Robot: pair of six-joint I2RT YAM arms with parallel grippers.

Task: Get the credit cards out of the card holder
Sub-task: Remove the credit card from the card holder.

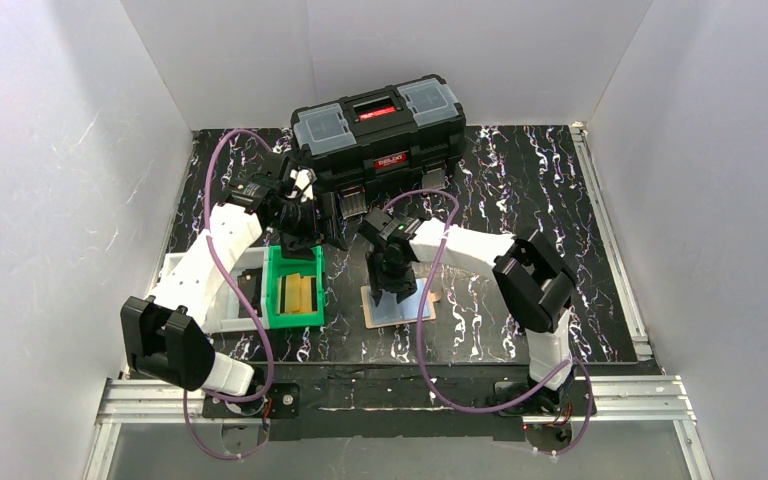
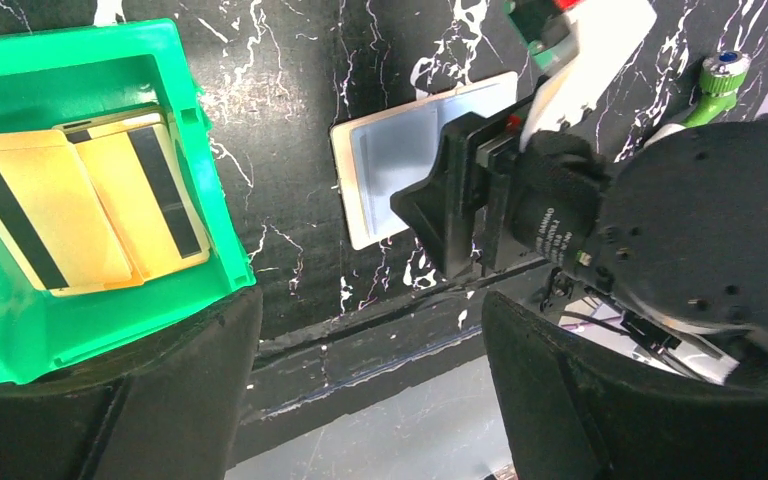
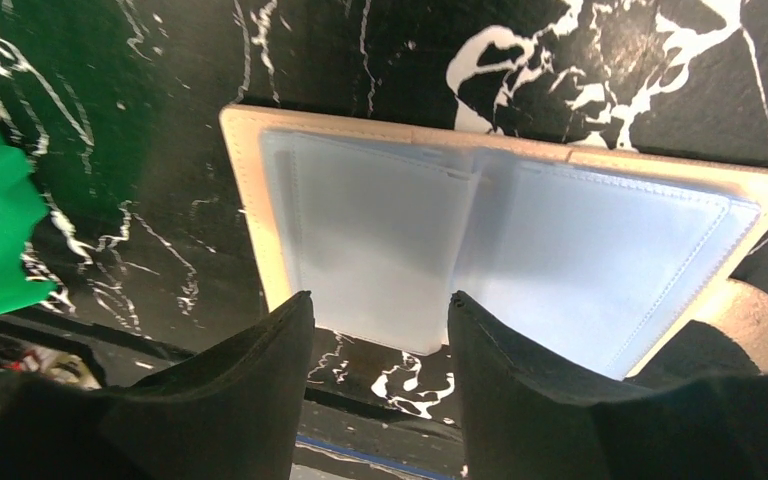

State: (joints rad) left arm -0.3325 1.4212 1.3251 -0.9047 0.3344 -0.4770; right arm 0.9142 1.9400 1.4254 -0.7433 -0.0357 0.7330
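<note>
Plainly spread flat on the table (image 1: 520,200), inside up, just right of the bin (image 2: 60,70): the holder (image 3: 480,240). Shows a tan rim around two clear pockets, pale blue under both. Behind that plastic, the cards (image 3: 610,260), not yet out; cannot tell one from two.

Right above the holder's near edge: the right gripper (image 3: 380,330), pointing down. Fingers (image 3: 250,390) part-way apart, bare table showing in the gap, pinching nothing. One tip overlapping the tan rim; cannot tell whether touching or just above.

Off to the left, higher up, by the bin's far end and close to the toolbox (image 1: 380,135): the left gripper (image 2: 370,310). Fingers (image 2: 610,400) spread wide, nothing between them but table below. Looks down on both bin and holder from there.

Inside the bin: yellow slabs (image 2: 60,200) with black stripes, overlapping one another. Toolbox shut, at the table's far side, apart from the holder.
</note>
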